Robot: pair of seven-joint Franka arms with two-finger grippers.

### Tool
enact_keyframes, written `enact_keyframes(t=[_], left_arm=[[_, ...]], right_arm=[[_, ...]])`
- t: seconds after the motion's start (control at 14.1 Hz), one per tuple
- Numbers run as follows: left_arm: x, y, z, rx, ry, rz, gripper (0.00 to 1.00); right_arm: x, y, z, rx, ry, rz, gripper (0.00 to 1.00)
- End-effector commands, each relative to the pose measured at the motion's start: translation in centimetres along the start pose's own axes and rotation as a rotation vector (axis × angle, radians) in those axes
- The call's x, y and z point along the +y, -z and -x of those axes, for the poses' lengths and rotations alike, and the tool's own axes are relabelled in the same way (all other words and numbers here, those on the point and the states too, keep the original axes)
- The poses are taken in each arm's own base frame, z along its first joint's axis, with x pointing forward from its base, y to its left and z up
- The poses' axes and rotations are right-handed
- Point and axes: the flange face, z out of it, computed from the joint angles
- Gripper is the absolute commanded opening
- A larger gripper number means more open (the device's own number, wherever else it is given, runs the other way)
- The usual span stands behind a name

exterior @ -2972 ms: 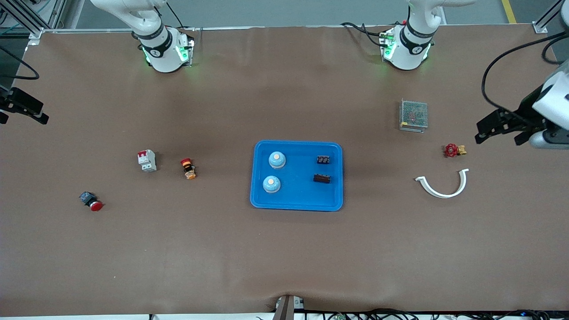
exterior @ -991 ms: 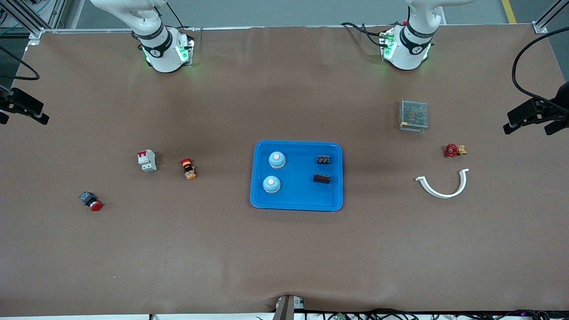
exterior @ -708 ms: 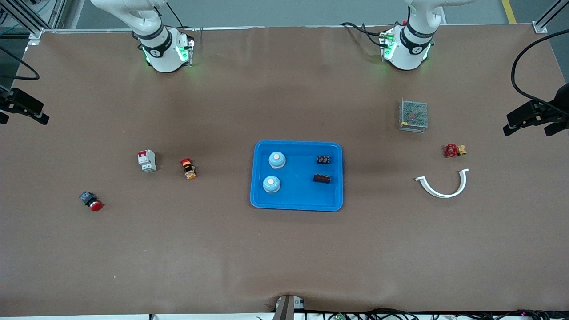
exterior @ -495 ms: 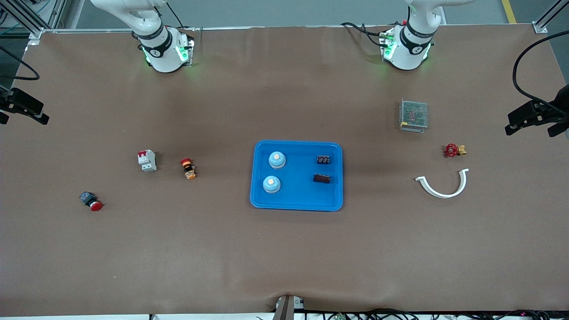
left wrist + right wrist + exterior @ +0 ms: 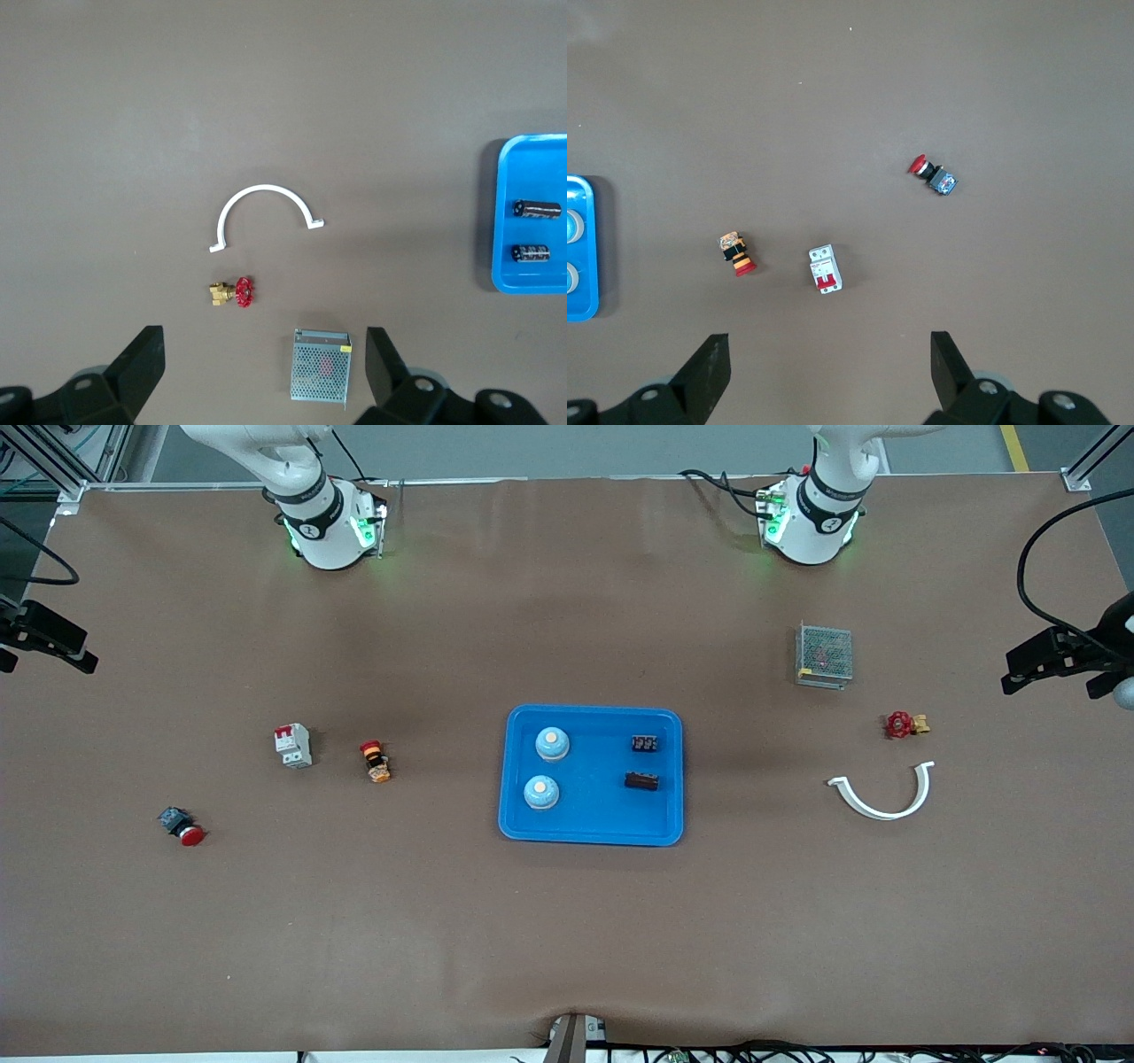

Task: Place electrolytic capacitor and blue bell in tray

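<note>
The bright-blue tray (image 5: 594,819) lies mid-table. In it stand two blue bells (image 5: 552,744) (image 5: 540,792) and two black electrolytic capacitors (image 5: 644,742) (image 5: 641,781). My left gripper (image 5: 1052,680) hangs open and empty, high over the table's edge at the left arm's end. In the left wrist view my left gripper (image 5: 264,372) is open, and the tray (image 5: 532,276) shows with both capacitors (image 5: 536,209) (image 5: 530,253). My right gripper (image 5: 44,655) hangs open and empty over the right arm's end. In the right wrist view my right gripper (image 5: 830,372) is open, and the tray (image 5: 589,303) shows at the edge.
Toward the left arm's end lie a metal mesh box (image 5: 825,654), a red-handled brass valve (image 5: 904,724) and a white curved clip (image 5: 883,795). Toward the right arm's end lie a white breaker (image 5: 293,745), an orange-and-red button (image 5: 376,762) and a red push button (image 5: 182,825).
Over the last three seconds my left gripper has drawn back from near the valve to the table's edge at the left arm's end. In the last second it barely moves. The right arm is still.
</note>
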Motion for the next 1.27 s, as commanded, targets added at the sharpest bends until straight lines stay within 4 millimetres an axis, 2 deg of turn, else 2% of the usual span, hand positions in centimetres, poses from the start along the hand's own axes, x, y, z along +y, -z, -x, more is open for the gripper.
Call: enact_keyframes(t=[0.0, 1.2], left_arm=[[0.01, -0.23, 0.47, -0.043, -0.037, -0.031, 1.0], [-0.22, -0.58, 0.56, -0.078, -0.084, -0.068, 1.0]], right_arm=[[0.16, 0.35, -0.24, 0.002, 0.007, 0.008, 1.0], [0.17, 0.35, -0.24, 0.002, 0.007, 0.01, 1.0]])
